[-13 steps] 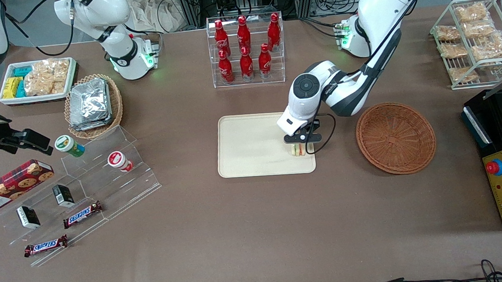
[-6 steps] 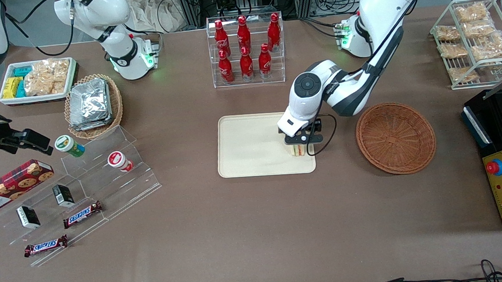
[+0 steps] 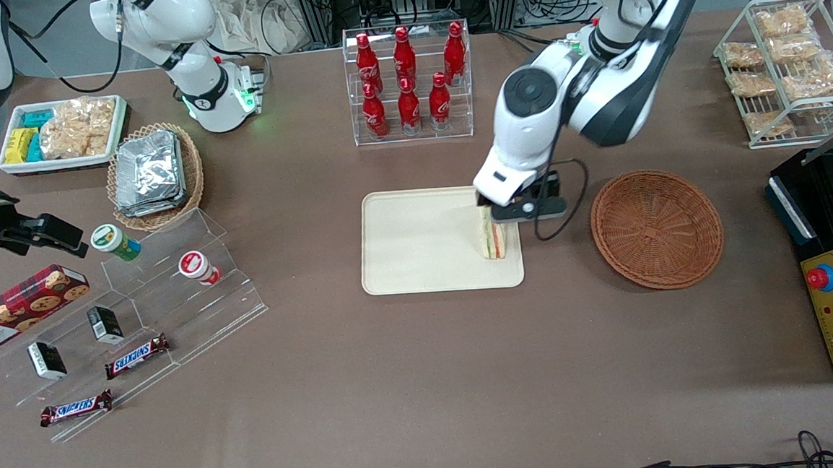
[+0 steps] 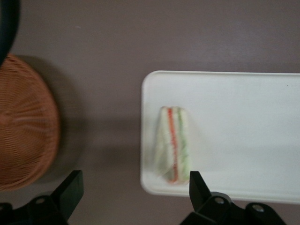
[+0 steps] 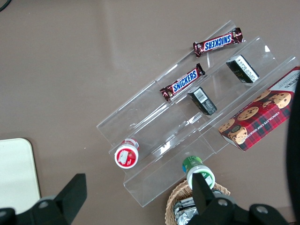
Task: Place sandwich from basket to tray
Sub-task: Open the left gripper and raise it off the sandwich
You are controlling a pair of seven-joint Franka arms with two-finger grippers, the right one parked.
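Now lift straight up, left gripper spread wide and holding nothing, clear of triangular white-bread sandwich directly below on cream rectangular tray, avoiding round reddish-brown wicker basket alongside.

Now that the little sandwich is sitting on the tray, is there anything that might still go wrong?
The sandwich stands on edge close to the tray's rim, on the side nearest the basket, so a nudge might tip it flat or off the tray. The open gripper hangs well above it; only a sideways swing while low might clip it.
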